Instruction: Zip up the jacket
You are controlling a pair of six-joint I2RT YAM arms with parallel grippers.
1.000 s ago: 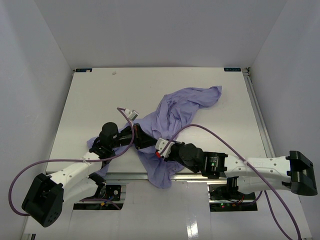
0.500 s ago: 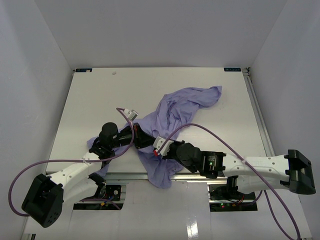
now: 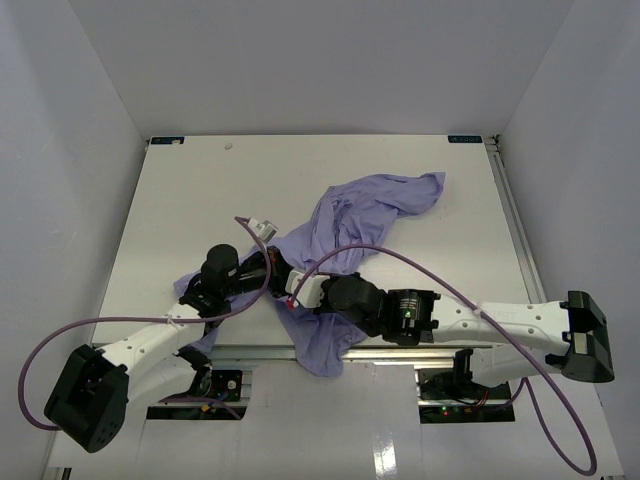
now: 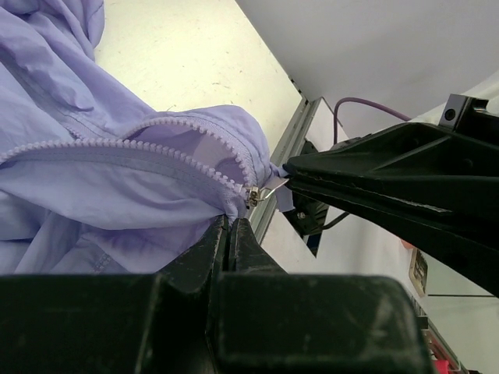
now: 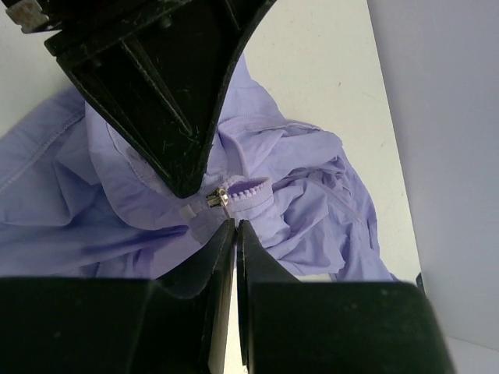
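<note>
The lavender jacket (image 3: 352, 222) lies crumpled mid-table, its lower part hanging over the near edge. My left gripper (image 3: 277, 271) is shut and pinches the jacket fabric (image 4: 117, 195) right below the metal zipper slider (image 4: 253, 195). My right gripper (image 3: 296, 289) meets it tip to tip. It is shut, and its tips (image 5: 235, 224) hold the slider's metal pull tab. The zipper (image 4: 140, 148) is partly open above the slider.
The table's metal near edge (image 3: 400, 353) runs just under both grippers, with cloth (image 3: 318, 352) draped over it. Purple cables (image 3: 400, 255) loop over the arms and the jacket. White walls enclose the table (image 3: 200, 190) on three sides.
My right arm has turned its gripper a little and shut it beside the left gripper at the zipper slider. The left arm and the jacket have barely moved.
</note>
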